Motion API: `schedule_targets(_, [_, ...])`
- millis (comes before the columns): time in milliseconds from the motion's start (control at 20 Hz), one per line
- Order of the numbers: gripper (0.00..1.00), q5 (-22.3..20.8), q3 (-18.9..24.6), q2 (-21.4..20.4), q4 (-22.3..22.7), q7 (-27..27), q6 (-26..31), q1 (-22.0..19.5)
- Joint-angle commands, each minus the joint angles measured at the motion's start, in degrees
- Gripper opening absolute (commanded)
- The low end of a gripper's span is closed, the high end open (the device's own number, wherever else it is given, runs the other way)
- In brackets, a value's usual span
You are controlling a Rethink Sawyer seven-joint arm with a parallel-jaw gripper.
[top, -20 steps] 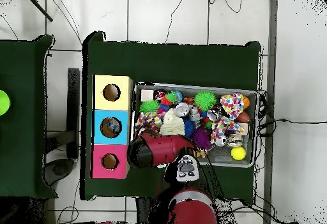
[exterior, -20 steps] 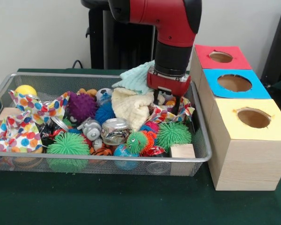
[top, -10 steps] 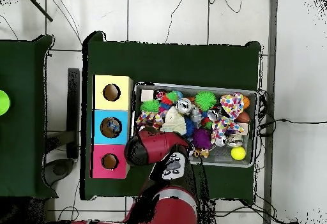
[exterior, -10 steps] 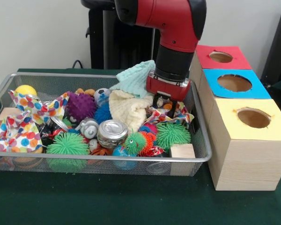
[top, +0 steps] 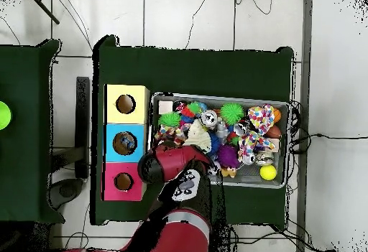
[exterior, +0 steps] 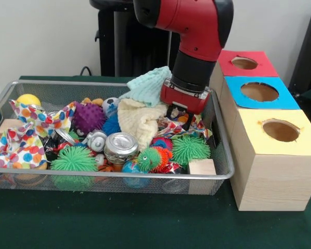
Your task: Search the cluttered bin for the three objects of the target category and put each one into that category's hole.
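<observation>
You are working at the box end of the bin, where the pincer hangs low over the patterned wrappers, just beside the cream cloth. Its dark fingers show below the red wrist, but you cannot tell from either view whether they are spread or closed, or whether anything sits between them.

None of the three objects shows clearly in either view. A pale see-through shape lies against the near mesh wall below the green spiky ball, and it may be one of them, though that is only a guess. Expect the rest to be buried under cloths and balls.

Judge these pieces as very light, thin-walled and easily crushed. The wrinkled plastic is likely slick and will buckle under a hard squeeze, so close gently across the narrower body or neck, not the broad flank. Being so light, one may cling to a cloth or get flicked aside by a neighbouring ball.

The hole in the blue-topped box stands on the desk just beside the bin, between the red-topped box and the yellow-topped box.

No brand, label or writing can be read anywhere; the silver can shows only its plain lid.
</observation>
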Motion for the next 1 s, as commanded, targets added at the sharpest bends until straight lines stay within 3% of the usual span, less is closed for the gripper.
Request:
schedule_targets(50, [0.0,-5.3,-0.7,3.2,-1.0,-6.6,11.2,-6.7])
schedule_targets(500, [0.0,-11.1,9.1,-3.6,-0.2,-21.6,22.2,-21.4])
schedule_targets(700, [0.0,-12.6,12.0,-5.2,-0.1,-23.2,25.1,-25.2])
schedule_targets(1000, [0.0,-14.2,14.7,-4.4,-0.1,-21.8,26.3,-27.5])
